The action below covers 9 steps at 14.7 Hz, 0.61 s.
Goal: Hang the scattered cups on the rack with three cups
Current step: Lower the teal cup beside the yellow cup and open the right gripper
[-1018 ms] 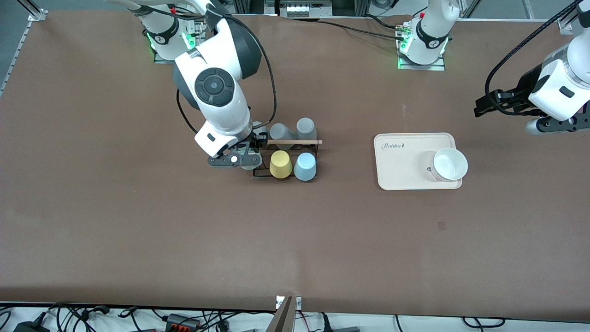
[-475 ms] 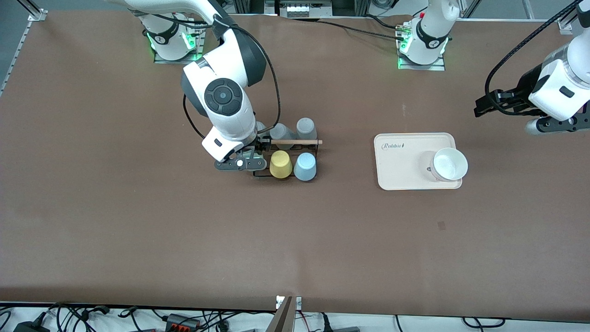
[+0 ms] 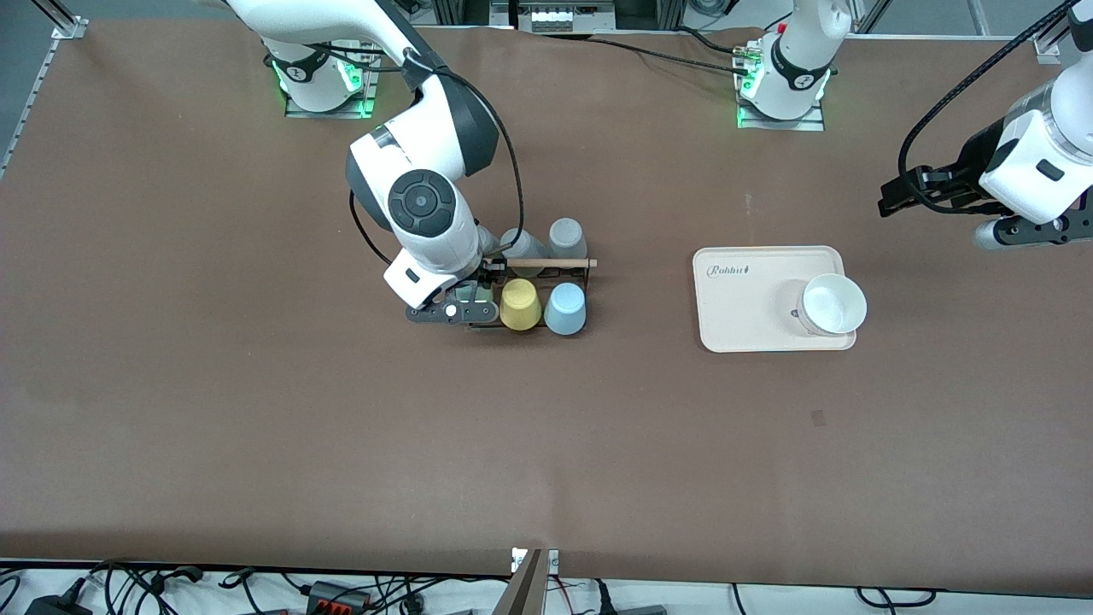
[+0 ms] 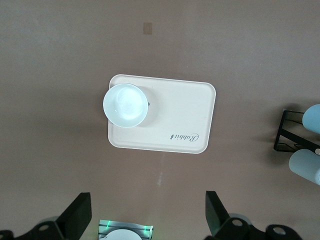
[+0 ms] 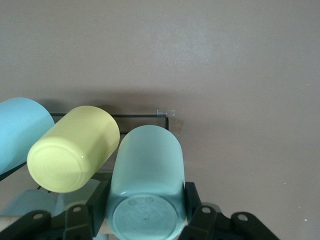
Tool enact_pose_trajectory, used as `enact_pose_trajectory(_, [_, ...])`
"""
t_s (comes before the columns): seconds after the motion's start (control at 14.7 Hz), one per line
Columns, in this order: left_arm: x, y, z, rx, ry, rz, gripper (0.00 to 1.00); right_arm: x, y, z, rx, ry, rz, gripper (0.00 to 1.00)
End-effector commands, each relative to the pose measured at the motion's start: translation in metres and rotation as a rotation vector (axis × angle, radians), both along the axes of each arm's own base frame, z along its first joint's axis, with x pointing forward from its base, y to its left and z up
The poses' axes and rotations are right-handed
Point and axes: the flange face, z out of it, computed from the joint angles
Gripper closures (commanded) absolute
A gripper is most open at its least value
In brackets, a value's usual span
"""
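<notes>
Right end effector (image 5: 145,220) — matte mint cup (image 5: 146,175)

brown table (image 3: 256,410), rack (image 3: 570,272), tray (image 3: 743,316)

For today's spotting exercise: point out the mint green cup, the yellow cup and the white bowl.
mint green cup (image 5: 146,170): right wrist view, its side wall.
yellow cup (image 3: 519,305): front view, its upturned base.
white bowl (image 4: 125,105): left wrist view, its inside.

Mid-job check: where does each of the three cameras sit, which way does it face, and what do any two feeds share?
Front view: high across the table, facing both bases; shows both arms.
Left wrist view: looks down on the cream plastic tray with its white bowl-like cup; open left gripper fingers show.
Right wrist view: over the black wire rack; right gripper clamps the inverted mint green cup.
Shared: the front view's rack and tray.
</notes>
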Motion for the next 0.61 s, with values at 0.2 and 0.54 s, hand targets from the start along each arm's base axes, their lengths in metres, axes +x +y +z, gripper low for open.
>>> enact_pose_trajectory(0.2, [-0.006, 0.002, 0.004, 0.008, -0.009, -0.019, 0.00, 0.007, 0.009, -0.018, 0.020, -0.002, -0.015, 0.75])
enact_pose_trajectory(0.54, [-0.006, 0.002, 0.004, 0.008, -0.009, -0.019, 0.00, 0.010, 0.011, -0.031, 0.028, -0.012, -0.016, 0.75])
